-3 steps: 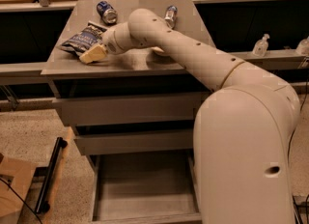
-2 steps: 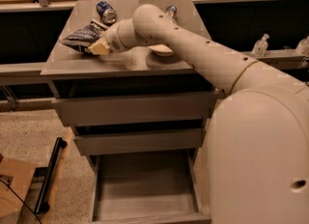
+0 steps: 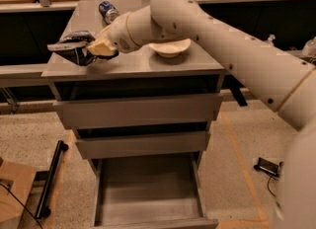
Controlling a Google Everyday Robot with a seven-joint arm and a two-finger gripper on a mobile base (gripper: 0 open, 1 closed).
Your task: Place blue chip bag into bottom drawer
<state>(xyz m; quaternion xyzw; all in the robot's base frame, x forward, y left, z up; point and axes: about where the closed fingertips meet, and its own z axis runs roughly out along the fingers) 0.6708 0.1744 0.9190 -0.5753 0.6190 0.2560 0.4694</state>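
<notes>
— State of pincer [image 3: 100,49]?
— Clamped on blue chip bag [image 3: 73,47], over front-left corner of bench [image 3: 148,65].
— Looks?
— Crumpled dark navy foil (paler markings at left end).
— And bottom drawer [image 3: 148,196]?
— Pulled open, well below bag.

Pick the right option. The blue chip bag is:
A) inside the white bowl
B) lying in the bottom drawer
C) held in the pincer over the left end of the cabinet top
C: the pincer grips the blue chip bag over the left end of the cabinet top. The open bottom drawer and the white bowl hold no bag.
</notes>
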